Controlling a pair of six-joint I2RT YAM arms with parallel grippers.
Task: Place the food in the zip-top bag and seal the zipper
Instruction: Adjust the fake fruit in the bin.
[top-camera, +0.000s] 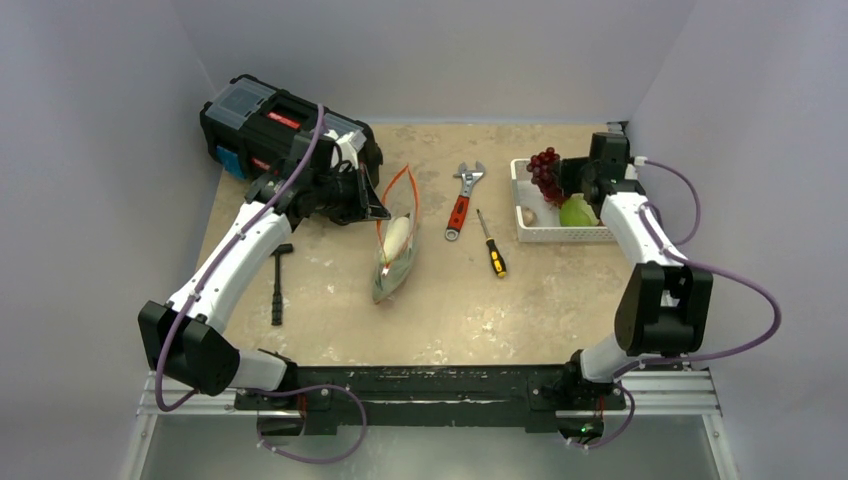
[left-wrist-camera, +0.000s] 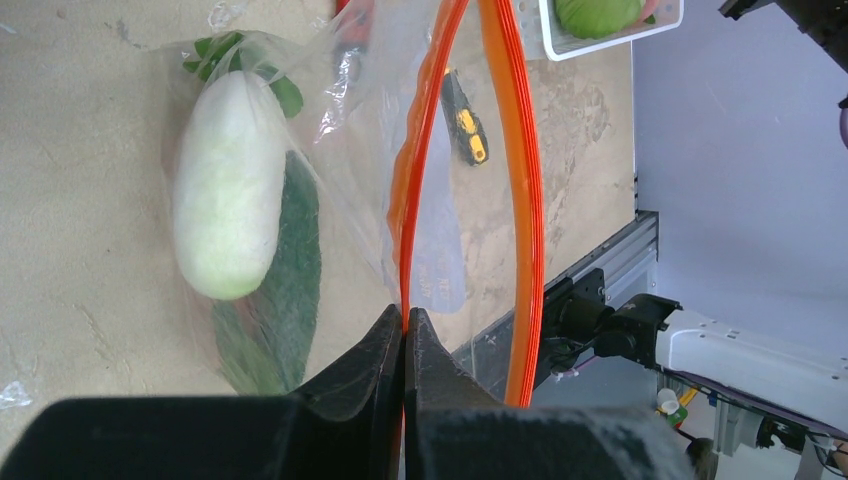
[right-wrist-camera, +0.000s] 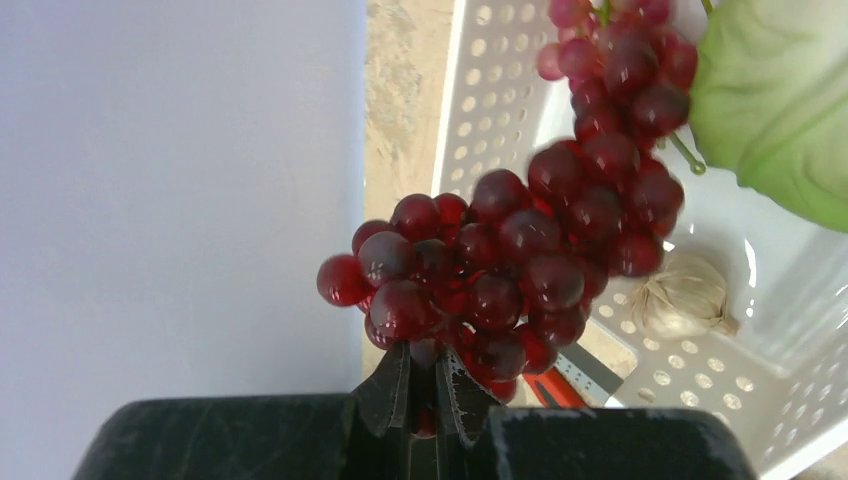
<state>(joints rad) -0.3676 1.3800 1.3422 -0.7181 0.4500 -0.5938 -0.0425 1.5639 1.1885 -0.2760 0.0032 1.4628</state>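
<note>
The right pincer (right-wrist-camera: 425, 385) is closed on one end of the grapes (right-wrist-camera: 520, 250), over the basket (right-wrist-camera: 480, 120) at far right. The left pincer (left-wrist-camera: 405, 330) is clamped on the zipper (left-wrist-camera: 525, 200) of the bag (top-camera: 395, 255), mid-desk. Gripped so thinly, the bunch may slip or snag on the narrow mouth.

The tan table (top-camera: 450, 320) bears toolbox (top-camera: 262, 125), hammer (top-camera: 279, 285), zip-top bag (top-camera: 392, 270), wrench (top-camera: 462, 200), screwdriver (top-camera: 491, 245), basket (top-camera: 520, 200).

The lane between zip-top bag (top-camera: 393, 265) and white basket (top-camera: 560, 236) is cluttered by a wrench (top-camera: 457, 215) and a screwdriver (top-camera: 494, 258). The bag's mouth is spread open at the zipper (left-wrist-camera: 530, 220), entry being left there. Bare table (top-camera: 480, 315) is seen along the near edge.
</note>
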